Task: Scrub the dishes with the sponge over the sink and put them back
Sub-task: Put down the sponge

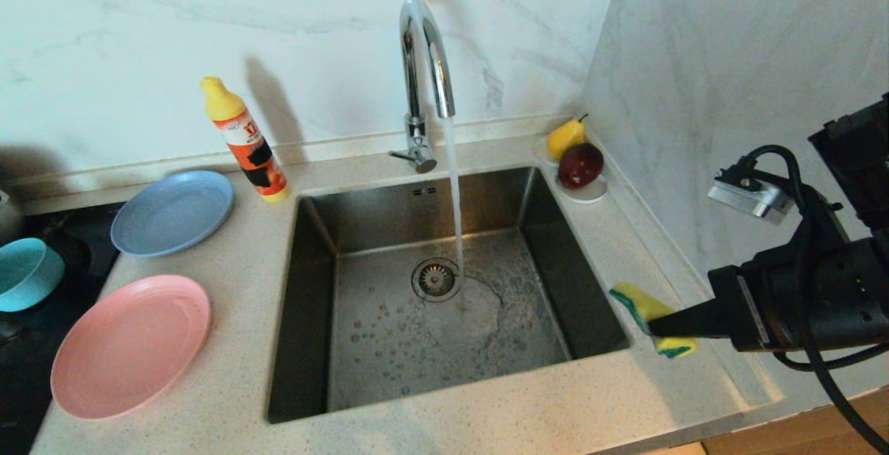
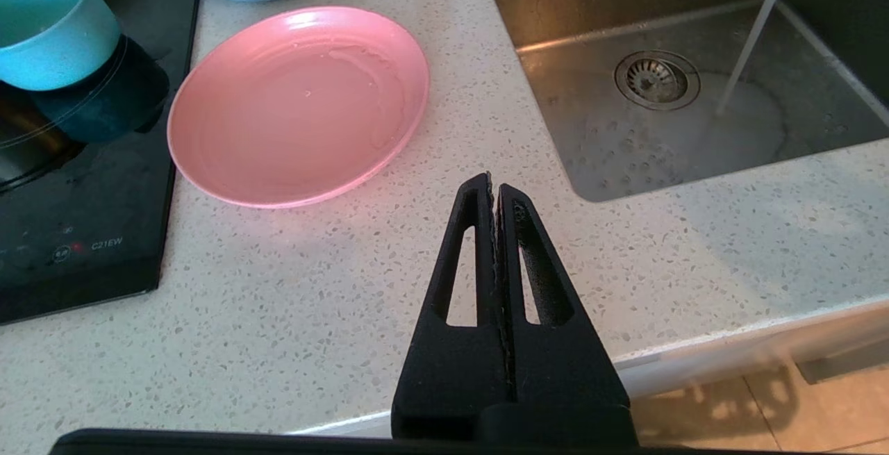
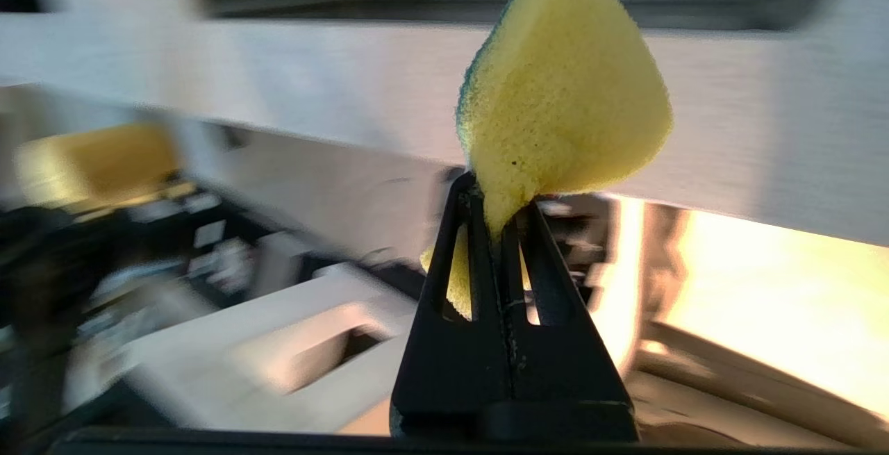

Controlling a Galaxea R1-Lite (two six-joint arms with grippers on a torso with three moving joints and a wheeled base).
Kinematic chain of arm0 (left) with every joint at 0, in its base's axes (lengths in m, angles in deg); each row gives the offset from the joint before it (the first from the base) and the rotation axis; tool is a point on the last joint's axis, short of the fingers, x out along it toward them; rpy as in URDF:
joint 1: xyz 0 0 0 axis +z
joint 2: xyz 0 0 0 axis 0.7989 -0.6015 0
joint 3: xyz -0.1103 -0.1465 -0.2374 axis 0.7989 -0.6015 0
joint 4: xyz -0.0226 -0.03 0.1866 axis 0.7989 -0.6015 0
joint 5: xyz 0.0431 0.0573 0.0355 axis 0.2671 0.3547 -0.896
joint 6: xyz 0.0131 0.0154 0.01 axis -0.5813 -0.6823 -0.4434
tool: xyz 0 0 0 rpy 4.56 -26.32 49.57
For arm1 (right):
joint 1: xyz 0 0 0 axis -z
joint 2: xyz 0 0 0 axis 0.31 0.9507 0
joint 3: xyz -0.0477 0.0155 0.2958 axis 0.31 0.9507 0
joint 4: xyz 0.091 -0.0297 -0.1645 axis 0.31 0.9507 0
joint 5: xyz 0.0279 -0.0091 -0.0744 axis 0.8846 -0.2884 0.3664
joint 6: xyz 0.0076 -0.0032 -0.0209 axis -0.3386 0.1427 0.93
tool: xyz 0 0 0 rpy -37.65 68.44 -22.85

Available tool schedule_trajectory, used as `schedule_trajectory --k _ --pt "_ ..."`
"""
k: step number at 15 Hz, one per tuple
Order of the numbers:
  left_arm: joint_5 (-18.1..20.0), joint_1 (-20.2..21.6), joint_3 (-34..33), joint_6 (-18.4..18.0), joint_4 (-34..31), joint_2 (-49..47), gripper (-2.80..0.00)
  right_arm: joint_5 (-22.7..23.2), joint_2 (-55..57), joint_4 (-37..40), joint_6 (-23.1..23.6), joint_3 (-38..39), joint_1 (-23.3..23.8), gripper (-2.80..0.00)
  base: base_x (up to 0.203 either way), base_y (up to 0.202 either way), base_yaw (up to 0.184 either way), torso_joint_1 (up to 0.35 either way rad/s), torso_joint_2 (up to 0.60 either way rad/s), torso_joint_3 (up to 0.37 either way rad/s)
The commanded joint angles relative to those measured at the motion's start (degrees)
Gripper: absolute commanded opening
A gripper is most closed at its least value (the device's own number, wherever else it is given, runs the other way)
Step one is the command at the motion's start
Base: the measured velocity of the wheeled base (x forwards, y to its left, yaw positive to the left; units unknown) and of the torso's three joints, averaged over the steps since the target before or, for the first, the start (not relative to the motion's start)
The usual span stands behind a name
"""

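The right gripper (image 1: 656, 328) pinches the yellow sponge (image 1: 642, 308) above the counter, just right of the sink (image 1: 444, 288). The left gripper (image 2: 494, 187), its fingers pressed together and empty, hangs near the pink plate (image 2: 298, 104).

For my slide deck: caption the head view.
Right gripper holds the sponge beside the sink, tap running, plates waiting.

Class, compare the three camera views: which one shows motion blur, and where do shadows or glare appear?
Right wrist view: background streaked with blur, only the sponge in the right gripper sharp. Head view: the detergent bottle casts a shadow on the wall. Left wrist view: sharp, with glare on the pink plate.
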Motion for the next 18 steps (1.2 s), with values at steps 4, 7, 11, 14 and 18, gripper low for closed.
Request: schedule_trajectory --k 4,7,11,14,18 --pt "0.1 0.0 -1.0 0.0 0.0 -0.2 -2.8 -17.1 -1.6 0.0 2.7 6.3 -4.7 -2.8 0.0 0.0 0.0 0.0 0.0 0.0" --pt "0.0 0.0 -1.0 0.0 0.1 -0.2 -2.8 -25.7 -2.0 -2.8 3.2 10.9 -6.4 -2.8 0.0 0.0 0.0 0.0 0.0 0.0" --pt "0.0 0.0 -1.0 0.0 0.0 -0.2 -2.8 -36.4 -0.8 -10.2 3.2 18.8 -11.0 -2.8 0.0 0.0 0.0 0.0 0.0 0.0" --pt "0.0 0.0 -1.0 0.0 0.0 -0.2 -2.8 -39.5 0.8 -15.5 3.9 24.6 -13.4 -2.8 0.0 0.0 0.0 0.0 0.0 0.0" --pt "0.0 0.0 -1.0 0.0 0.1 -0.2 -2.8 -41.8 4.9 -25.4 7.8 30.8 -13.2 -2.8 0.0 0.0 0.0 0.0 0.0 0.0"
